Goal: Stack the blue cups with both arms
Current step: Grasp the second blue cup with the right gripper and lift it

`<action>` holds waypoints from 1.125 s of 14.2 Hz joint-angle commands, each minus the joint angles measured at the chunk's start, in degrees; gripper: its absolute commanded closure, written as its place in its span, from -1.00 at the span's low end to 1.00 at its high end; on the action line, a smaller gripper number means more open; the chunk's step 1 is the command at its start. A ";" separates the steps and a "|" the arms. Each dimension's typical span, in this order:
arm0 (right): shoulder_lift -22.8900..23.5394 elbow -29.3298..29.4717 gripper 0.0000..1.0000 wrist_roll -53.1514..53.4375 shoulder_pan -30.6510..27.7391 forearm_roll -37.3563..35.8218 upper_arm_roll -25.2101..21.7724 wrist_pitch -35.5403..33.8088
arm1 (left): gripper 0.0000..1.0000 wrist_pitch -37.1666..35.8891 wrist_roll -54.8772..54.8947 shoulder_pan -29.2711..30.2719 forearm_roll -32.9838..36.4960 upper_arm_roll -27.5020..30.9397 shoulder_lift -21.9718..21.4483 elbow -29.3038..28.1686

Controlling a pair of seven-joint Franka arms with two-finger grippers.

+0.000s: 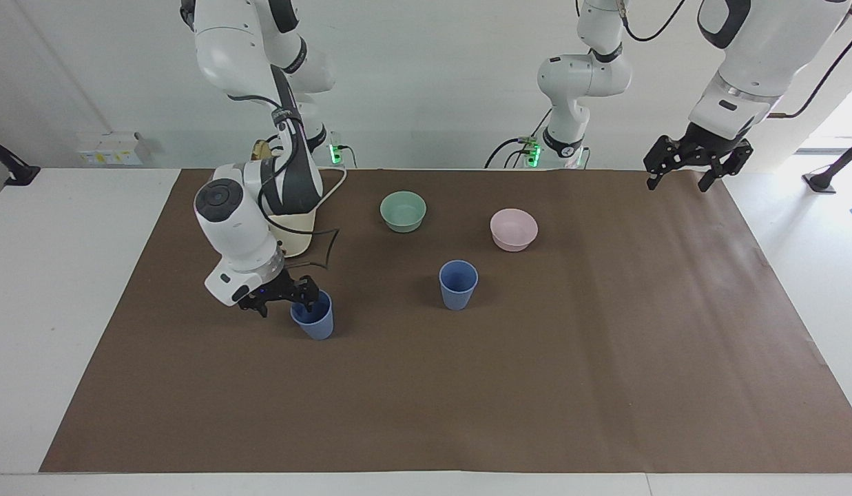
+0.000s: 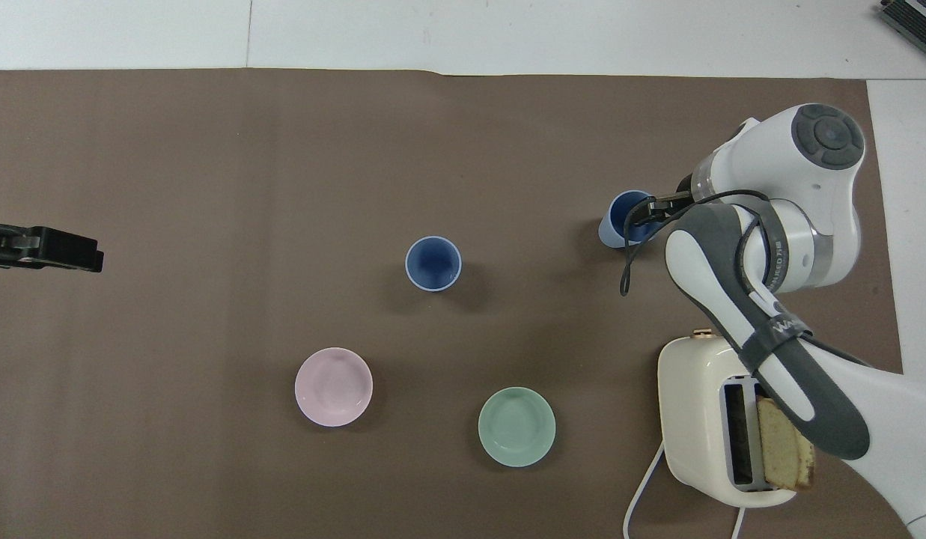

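Two blue cups stand upright on the brown mat. One blue cup (image 1: 315, 320) (image 2: 618, 221) is toward the right arm's end, the other blue cup (image 1: 458, 286) (image 2: 433, 263) is mid-table. My right gripper (image 1: 282, 300) (image 2: 652, 212) is low at the first cup and open. One finger is inside its rim and the other is outside, on the side toward the right arm's end. My left gripper (image 1: 677, 183) (image 2: 88, 258) is open and empty, raised high over the mat's edge at the left arm's end.
A cream toaster (image 1: 296, 234) (image 2: 695, 419) with a bread slice (image 2: 784, 445) stands nearer the robots than the gripped-at cup, partly hidden by the right arm. A pale green bowl (image 1: 403, 211) (image 2: 516, 427) and a pink bowl (image 1: 513, 229) (image 2: 333, 387) sit nearer the robots than the middle cup.
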 commanded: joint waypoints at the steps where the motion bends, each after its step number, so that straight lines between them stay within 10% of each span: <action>1: -0.12 -0.28 0.48 1.06 -0.07 -0.18 0.30 0.75 | -1.00 -5.23 0.61 -0.12 0.79 -0.11 0.58 4.53; 3: -0.12 -0.19 1.00 0.97 -0.07 -0.18 0.30 0.75 | -1.00 -4.72 0.00 -0.03 0.26 0.24 -0.81 3.84; 16: -1.18 12.79 1.00 10.35 5.63 0.35 0.83 -14.07 | -1.00 -6.30 -3.00 -0.20 -1.32 0.16 -1.88 3.31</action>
